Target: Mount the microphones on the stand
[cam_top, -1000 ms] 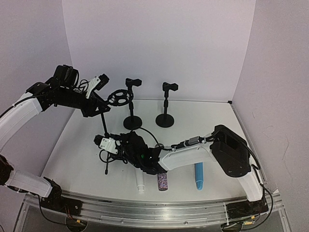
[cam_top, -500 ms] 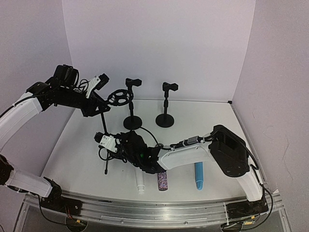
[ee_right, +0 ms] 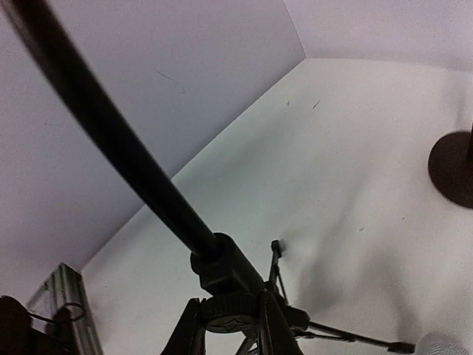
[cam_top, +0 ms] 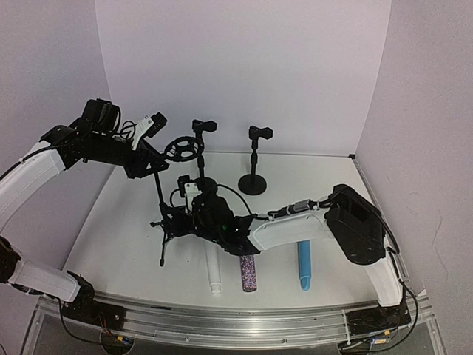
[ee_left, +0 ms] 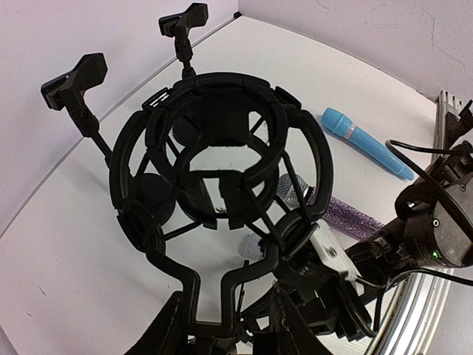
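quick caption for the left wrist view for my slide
Left gripper holds a black shock mount; two clip stands behind, blue microphone and purple microphone on the table.

White table (cam_top: 325, 185) bounded by three plain white walls: back wall (cam_top: 244, 66), left wall (cam_top: 44, 59), right wall (cam_top: 429, 111). Metal rail (cam_top: 244, 322) runs along near edge. Lighting even; shadows soft.
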Controlling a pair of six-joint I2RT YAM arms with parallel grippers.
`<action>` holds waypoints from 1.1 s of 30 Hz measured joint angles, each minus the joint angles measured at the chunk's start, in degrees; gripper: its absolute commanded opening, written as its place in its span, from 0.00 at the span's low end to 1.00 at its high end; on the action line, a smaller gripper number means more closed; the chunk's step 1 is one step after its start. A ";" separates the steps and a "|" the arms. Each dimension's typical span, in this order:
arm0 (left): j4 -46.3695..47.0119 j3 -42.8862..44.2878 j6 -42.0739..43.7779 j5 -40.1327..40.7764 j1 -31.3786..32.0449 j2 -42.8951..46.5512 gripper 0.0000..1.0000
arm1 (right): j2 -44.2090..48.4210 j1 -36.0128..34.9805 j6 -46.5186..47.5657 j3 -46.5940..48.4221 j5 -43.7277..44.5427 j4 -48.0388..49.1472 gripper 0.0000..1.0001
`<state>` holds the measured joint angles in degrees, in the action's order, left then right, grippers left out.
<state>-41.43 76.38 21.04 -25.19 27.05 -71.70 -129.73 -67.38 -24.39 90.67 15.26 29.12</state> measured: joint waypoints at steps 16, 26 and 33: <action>-0.22 0.00 -0.04 0.15 0.04 0.00 0.00 | 10.54 1.82 -13.03 -0.92 -5.82 -16.94 0.71; -1.21 1.32 0.21 -0.12 0.02 -1.21 0.00 | 25.53 1.97 -10.70 -2.29 2.08 -49.92 0.73; -2.35 2.28 0.48 -0.13 0.02 -1.78 0.00 | 25.35 6.98 -13.70 -2.05 1.27 -68.05 0.86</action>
<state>-43.78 78.66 21.52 -25.32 27.07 -73.48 -104.39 -60.40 -38.10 88.62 16.52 -38.93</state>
